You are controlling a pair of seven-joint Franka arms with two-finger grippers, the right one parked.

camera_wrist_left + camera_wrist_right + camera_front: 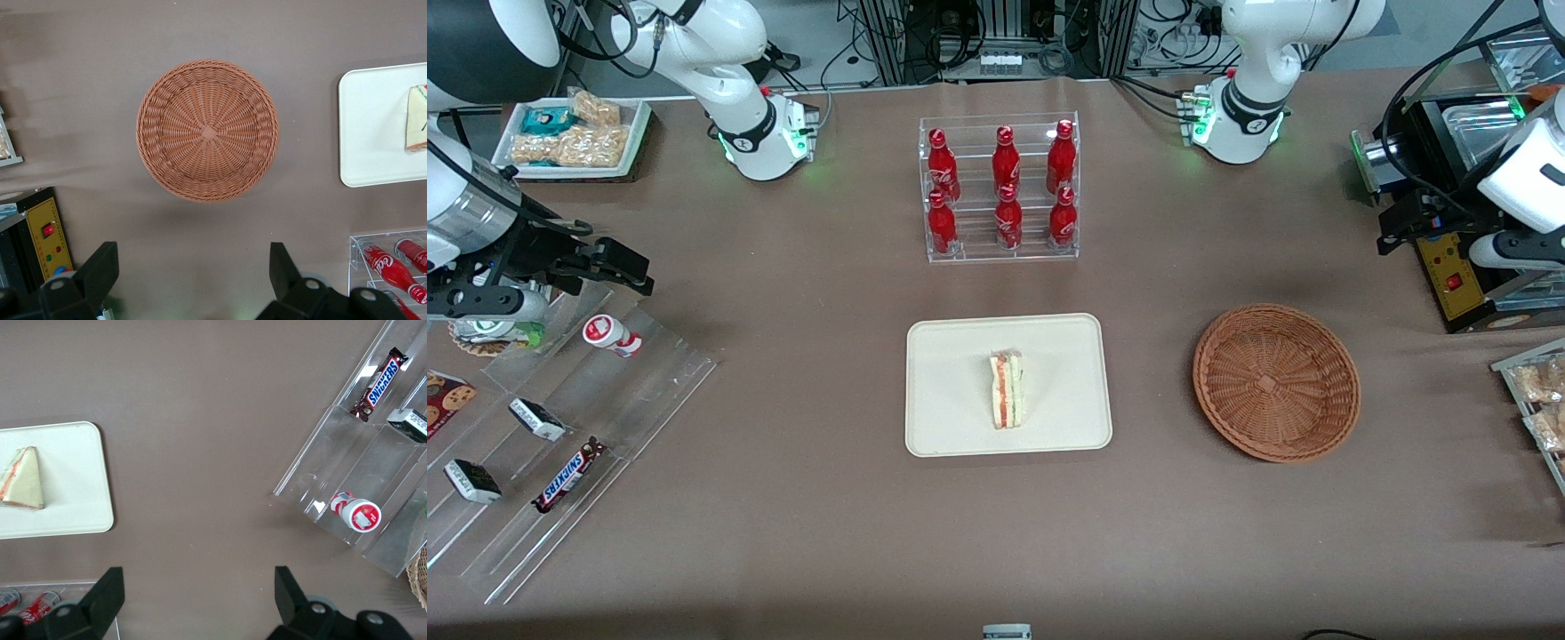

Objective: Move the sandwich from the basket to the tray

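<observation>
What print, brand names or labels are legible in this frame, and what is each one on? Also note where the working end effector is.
"SNICKERS": on the candy bar in the clear stepped display.
Coca-Cola script: on the red bottles in the clear rack, only partly legible.
Small white-and-black packets: print too small to read.
Sandwich, tray, basket: no text.
The end effector hangs open above the table beside the empty basket.
</observation>
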